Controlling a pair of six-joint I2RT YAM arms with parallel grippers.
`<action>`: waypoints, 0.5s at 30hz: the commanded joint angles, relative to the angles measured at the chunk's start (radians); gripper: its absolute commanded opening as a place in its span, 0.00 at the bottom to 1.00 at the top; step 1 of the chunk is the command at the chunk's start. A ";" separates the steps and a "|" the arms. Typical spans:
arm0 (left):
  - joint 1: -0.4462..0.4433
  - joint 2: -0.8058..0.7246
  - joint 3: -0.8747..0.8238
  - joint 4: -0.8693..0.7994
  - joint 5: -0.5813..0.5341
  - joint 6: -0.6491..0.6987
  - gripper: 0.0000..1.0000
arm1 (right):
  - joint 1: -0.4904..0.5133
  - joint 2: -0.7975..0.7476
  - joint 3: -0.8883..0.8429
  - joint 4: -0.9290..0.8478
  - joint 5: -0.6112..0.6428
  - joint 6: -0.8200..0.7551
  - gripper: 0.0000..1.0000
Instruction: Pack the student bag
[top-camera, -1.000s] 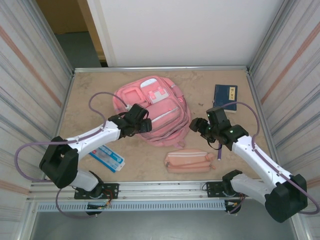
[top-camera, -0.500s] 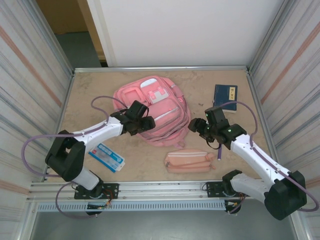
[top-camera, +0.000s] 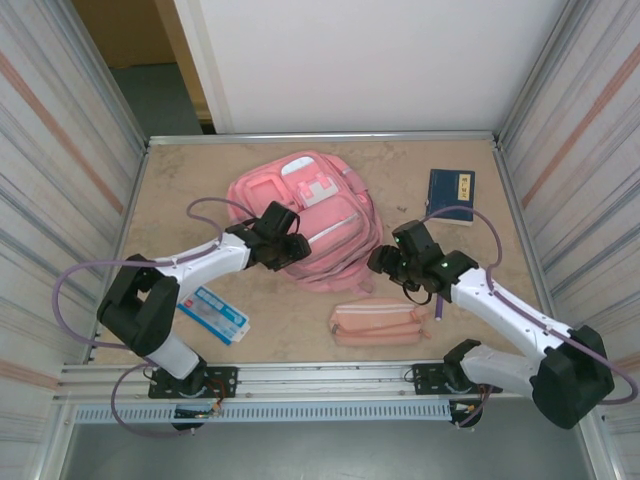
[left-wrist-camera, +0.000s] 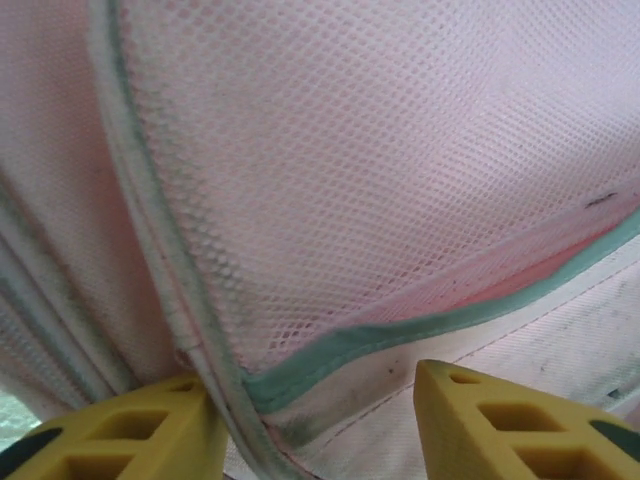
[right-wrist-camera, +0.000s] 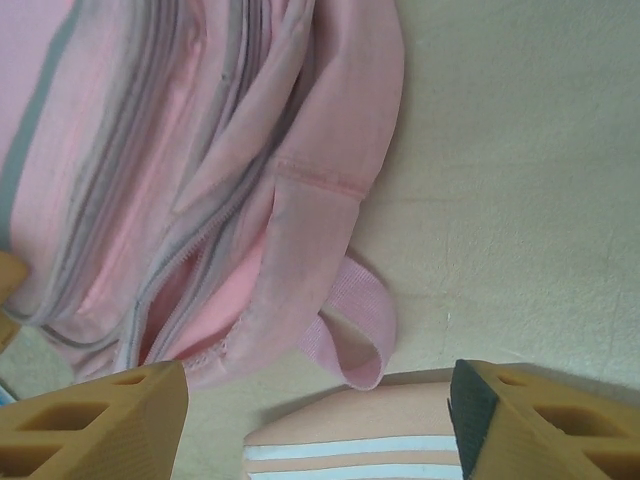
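Sandy brown tabletop (top-camera: 180, 190) filled the walled cell in the overhead view, and the student bag (top-camera: 340, 215) lay flat at its middle, front pockets up. Its long axis ran from the far edge toward the arms, leaning slightly to the right at the near end. The left gripper (top-camera: 288, 250) rested on the bag's near-left side, the closer of the two. The right gripper (top-camera: 382, 262) hung just beside the near-right edge, so the bag lay to its left, with a pink pencil pouch (top-camera: 378, 322) nearer the arm bases and a blue book (top-camera: 451, 190) well apart at the far right. From the left wrist, the left gripper (left-wrist-camera: 315, 400) was pressed close to a pink mesh pocket (left-wrist-camera: 380, 170). Its jaws stood partly apart, astride the pocket's green trim (left-wrist-camera: 400, 330), and nothing looked pinched between them. From the right wrist, the right gripper (right-wrist-camera: 315, 385) was spread wide and empty above the bare table (right-wrist-camera: 500, 150). The bag's zipped corner (right-wrist-camera: 200, 150) lay ahead and to the left, a strap loop (right-wrist-camera: 365, 325) trailed between the fingers, and the pouch (right-wrist-camera: 350, 440) sat just below. By my reading, the left arm was better placed to lift an opening.
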 joint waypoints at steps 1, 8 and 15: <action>0.005 -0.029 0.005 0.068 0.028 0.007 0.37 | 0.020 0.026 0.045 -0.001 0.020 -0.007 0.69; 0.019 -0.111 0.025 0.070 0.103 0.125 0.02 | 0.036 -0.011 0.120 -0.174 0.016 0.094 0.73; 0.041 -0.114 0.127 0.044 0.249 0.185 0.00 | -0.037 0.073 0.170 -0.113 -0.247 0.024 0.73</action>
